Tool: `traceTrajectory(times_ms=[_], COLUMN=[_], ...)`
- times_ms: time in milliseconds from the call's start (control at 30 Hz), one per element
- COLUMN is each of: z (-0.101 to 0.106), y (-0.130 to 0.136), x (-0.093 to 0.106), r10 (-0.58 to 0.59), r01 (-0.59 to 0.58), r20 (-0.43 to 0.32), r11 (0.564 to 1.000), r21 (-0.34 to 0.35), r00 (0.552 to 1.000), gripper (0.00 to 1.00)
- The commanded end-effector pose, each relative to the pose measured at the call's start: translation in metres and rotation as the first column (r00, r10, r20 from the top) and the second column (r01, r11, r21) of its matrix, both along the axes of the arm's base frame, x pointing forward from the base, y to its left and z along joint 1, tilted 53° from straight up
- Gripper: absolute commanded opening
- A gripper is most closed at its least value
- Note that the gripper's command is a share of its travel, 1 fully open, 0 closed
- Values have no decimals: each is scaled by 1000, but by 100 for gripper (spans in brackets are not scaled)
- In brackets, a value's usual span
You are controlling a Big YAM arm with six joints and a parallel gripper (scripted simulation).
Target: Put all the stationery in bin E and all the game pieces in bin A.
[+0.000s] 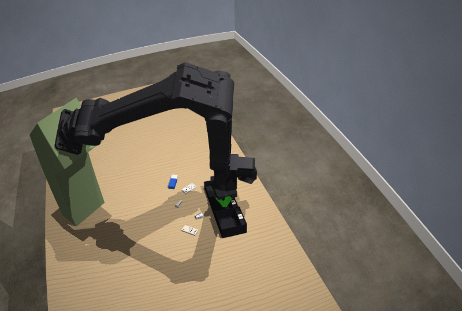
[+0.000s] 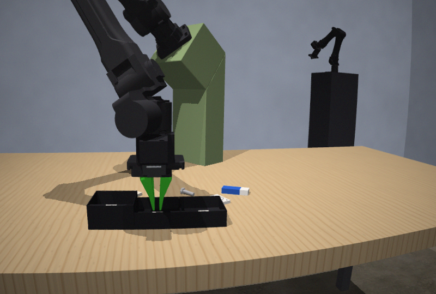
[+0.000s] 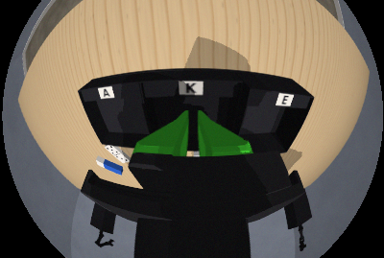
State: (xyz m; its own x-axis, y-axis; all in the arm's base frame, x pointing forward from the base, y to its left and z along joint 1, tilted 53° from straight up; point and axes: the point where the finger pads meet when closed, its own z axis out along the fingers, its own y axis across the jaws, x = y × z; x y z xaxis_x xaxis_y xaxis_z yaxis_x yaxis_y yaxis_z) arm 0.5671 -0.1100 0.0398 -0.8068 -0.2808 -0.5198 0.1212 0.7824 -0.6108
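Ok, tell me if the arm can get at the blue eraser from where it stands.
Probably yes: the eraser lies in the open on the table, nothing over it. But the gripper, jaws nearly shut, sits down inside bin K and must lift out first.
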Motion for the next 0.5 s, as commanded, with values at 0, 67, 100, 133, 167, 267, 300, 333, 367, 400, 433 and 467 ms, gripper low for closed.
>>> traceTrajectory(times_ms=[0,67,100,133,167,267,300,333,367,400,433,467], z=[16,16,17,18,19,20,20,4,13,23,23,24], y=[17,18,19,20,21,22,22,18,21,24,25,26], x=[0,-2,-3,-4,-5,-6,-6,-9,-9,-9,-9,-10], r10=[17,17,17,17,17,17,17,10,14,17,17,17], r01=[-18,-18,-18,-18,-18,-18,-18,-10,-14,-17,-17,-18], r20=[23,20,20,21,21,21,21,-10,4,21,21,21], r11=[1000,1000,1000,1000,1000,1000,1000,1000,1000,1000,1000,1000], r21=[6,6,6,6,6,6,6,7,7,6,7,7], r00=[1000,1000,1000,1000,1000,1000,1000,1000,1000,1000,1000,1000], gripper=[10,10,10,10,10,10,10,10,10,10,10,10])
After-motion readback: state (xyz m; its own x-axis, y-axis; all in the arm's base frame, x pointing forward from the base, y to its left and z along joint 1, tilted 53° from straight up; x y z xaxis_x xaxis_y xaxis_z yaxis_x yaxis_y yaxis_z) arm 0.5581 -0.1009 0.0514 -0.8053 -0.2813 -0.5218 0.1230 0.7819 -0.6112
